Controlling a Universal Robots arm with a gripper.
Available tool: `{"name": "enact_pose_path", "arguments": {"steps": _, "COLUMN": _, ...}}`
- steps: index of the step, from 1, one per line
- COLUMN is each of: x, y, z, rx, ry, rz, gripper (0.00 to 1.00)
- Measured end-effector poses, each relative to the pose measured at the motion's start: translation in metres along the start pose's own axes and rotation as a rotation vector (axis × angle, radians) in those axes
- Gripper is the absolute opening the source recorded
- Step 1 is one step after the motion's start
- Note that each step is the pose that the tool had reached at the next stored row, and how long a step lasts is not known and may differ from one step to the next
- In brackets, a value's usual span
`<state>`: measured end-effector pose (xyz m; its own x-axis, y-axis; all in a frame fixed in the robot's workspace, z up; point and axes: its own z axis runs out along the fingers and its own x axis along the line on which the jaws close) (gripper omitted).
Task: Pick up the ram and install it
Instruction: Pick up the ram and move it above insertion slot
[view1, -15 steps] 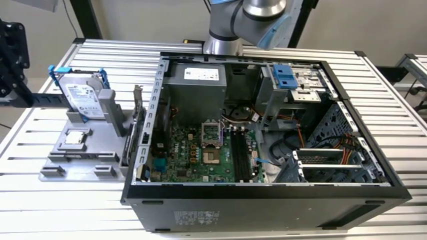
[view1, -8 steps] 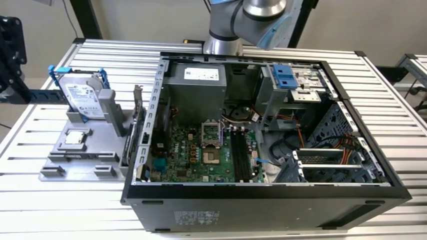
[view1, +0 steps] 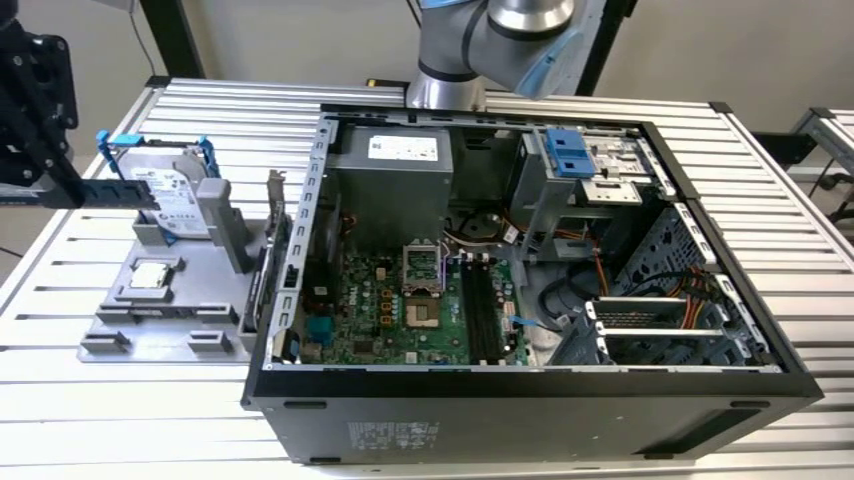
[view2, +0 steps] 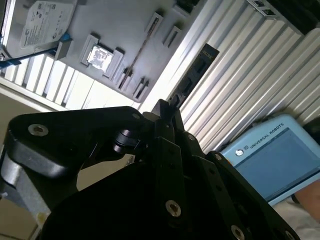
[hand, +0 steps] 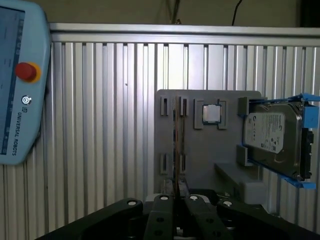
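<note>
Clear of the flat grey plastic holder, the long, narrow circuit-board ram stick is picked up. The black gripper is closed on it, holding it by one end. Installation in the open black computer case remains.

The silver ribbed worktop carries a grey fixture, a silver hard drive in a blue frame, and a black case with a green motherboard.
</note>
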<state>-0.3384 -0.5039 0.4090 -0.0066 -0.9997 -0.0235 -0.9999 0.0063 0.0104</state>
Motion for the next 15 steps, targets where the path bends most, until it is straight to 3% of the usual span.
{"name": "enact_pose_path", "arguments": {"steps": 5, "x": 0.0000, "y": -0.0143, "z": -0.0001, "rx": -0.0006, "ry": -0.0001, "rz": 0.000, "gripper": 0.00}}
{"name": "enact_pose_path", "arguments": {"steps": 12, "x": -0.0001, "y": -0.0177, "z": -0.0001, "rx": -0.0008, "ry": 0.0000, "rz": 0.000, "gripper": 0.00}}
{"name": "enact_pose_path", "arguments": {"steps": 15, "x": -0.0001, "y": -0.0226, "z": -0.0002, "rx": -0.0009, "ry": 0.0000, "rz": 0.000, "gripper": 0.00}}
